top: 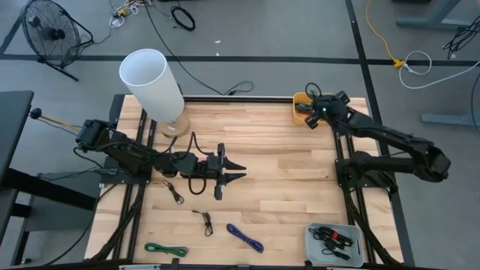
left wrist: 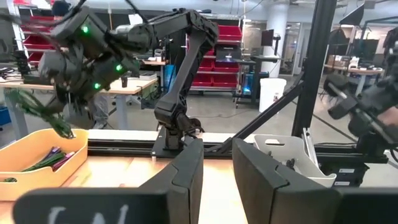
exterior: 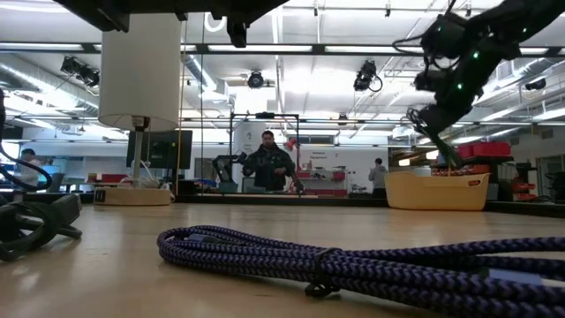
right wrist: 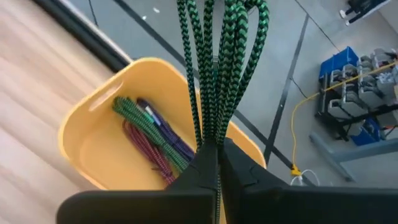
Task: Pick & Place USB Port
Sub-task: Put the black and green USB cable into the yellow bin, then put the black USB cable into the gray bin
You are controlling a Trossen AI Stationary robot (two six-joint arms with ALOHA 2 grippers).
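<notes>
We caught the right gripper (right wrist: 214, 163) poised over the yellow bin (right wrist: 93, 143) at the table's far right corner, its fingers clenched on a bundled green cable (right wrist: 217, 68) that dangled above green, red and purple cables (right wrist: 152, 140) already dropped inside. By our reading the job stood midway: a purple cable (top: 245, 238), a second green cable (top: 166, 249) and two small black cables (top: 203, 220) lay unsorted on the table (top: 285, 187). The left gripper (top: 238, 170) waited mid-table, fingers parted and empty. We could read no label or writing anywhere.
</notes>
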